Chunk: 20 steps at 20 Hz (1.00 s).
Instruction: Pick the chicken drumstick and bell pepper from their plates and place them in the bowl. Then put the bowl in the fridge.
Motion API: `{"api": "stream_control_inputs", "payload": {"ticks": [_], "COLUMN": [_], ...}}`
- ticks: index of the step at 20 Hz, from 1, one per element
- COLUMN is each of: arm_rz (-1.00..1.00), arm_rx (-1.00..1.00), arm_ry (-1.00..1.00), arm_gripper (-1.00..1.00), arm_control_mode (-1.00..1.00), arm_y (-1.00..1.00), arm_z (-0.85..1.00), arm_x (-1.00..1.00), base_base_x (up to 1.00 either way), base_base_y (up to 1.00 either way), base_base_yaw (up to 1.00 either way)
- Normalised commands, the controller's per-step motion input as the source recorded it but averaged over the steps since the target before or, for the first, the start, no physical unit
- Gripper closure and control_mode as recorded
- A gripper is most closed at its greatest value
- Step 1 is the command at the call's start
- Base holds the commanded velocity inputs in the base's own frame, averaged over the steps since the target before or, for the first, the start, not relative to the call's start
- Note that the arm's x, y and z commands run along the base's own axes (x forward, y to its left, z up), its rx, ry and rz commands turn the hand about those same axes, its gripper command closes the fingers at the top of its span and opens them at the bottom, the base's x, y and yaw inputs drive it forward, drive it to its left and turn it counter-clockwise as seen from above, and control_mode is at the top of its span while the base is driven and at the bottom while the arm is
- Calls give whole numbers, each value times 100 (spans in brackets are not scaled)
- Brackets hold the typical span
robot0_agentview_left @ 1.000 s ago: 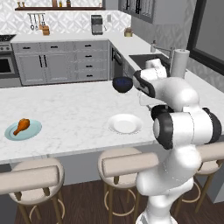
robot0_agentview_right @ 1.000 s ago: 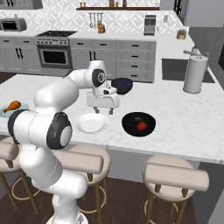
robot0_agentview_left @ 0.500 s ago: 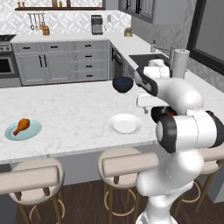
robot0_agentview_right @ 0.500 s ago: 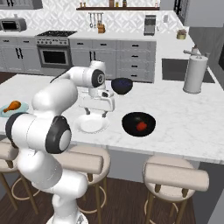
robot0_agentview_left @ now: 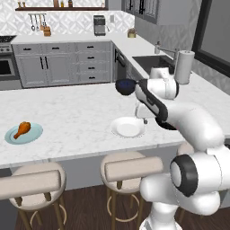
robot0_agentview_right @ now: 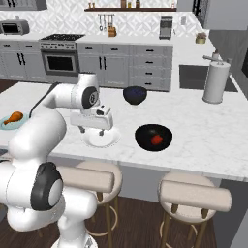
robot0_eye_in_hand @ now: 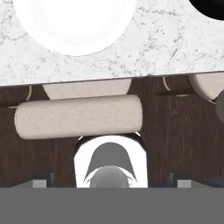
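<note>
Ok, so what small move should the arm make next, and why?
Probably swing the gripper to its left, toward the chicken drumstick on the teal plate. The gripper hangs above the empty white plate, open and holding nothing, and the pepper already lies in the bowl.

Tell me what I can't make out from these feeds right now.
- Bell pepper: in the left base view, hidden behind the arm.
- Teal plate: in the right base view, cut by the left edge and the arm.
- Black dish: in the hand view, cut off by the top corner.
</note>
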Motion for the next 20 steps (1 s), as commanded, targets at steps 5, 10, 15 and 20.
{"api": "stream_control_inputs", "payload": {"ticks": [5,10,15,20], "arm_rz": [-3,0,0,0], "arm_rx": [-2,0,0,0], "arm_ry": [-1,0,0,0], "arm_gripper": [-100,-100,-100,-100], "arm_control_mode": [-100,-100,100,100], "arm_y": [0,0,0,0], "arm_z": [0,-4,0,0], "arm_x": [-20,0,0,0], "base_base_x": [0,0,-33,-19], "base_base_y": [0,0,49,100], "base_base_yaw": [0,0,0,0]}}
